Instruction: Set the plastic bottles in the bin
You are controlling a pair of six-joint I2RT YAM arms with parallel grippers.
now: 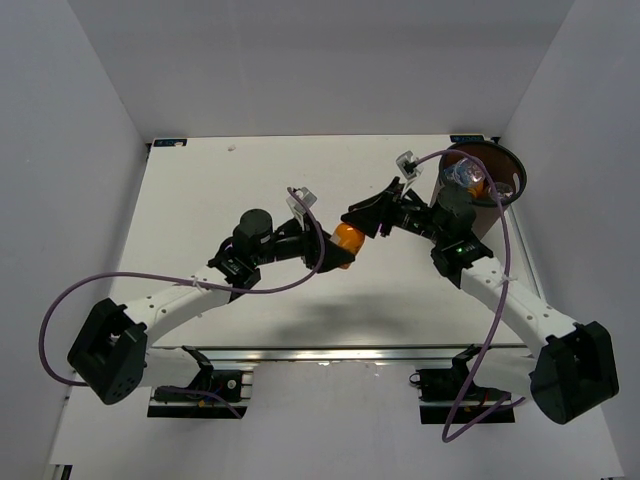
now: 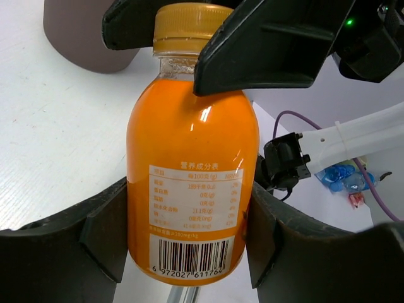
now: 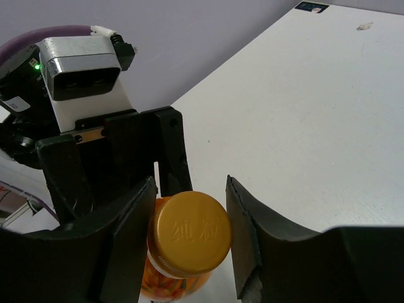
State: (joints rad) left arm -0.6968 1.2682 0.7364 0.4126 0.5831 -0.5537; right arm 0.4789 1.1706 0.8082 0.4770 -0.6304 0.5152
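Bottle and both arms meet at the centre of the top external view. An orange bottle point(image 1: 348, 243) lies between the two arms over the middle of the white table point(image 1: 200, 200). The left pincer point(image 1: 335, 250) is on its lower-left side and the right pincer point(image 1: 360, 225) on its upper-right side, tip to tip around it. At the upper right corner of the table stands the dark brown bin point(image 1: 503, 152), with the right arm's elbow just in front of it. Inside the bin are a clear bottle point(image 1: 458, 175) and something orange beside it, too small to say more.

Left wrist view: the orange bottle fills the middle of the frame, its white label point(image 2: 194, 196) and barcode point(image 2: 189, 257) facing the camera. The left pincer is opening around it — black fingers point(image 2: 104, 233) flank the lower body on both sides. At the top, the right pincer's fingers point(image 2: 265, 50) cover both sides of the yellow cap point(image 2: 188, 25). The bin's wall shows at upper left.

Right wrist view: the cap sits low in the middle of the frame, gold with embossed characters. The right pincer's fingers point(image 3: 123, 240) flank it with pads against both sides — closed on the cap. Behind it, the left pincer's black fingers point(image 3: 170, 151) run along the bottle, and a grey camera housing point(image 3: 79, 66) sits at upper left. Bare table fills the upper right.
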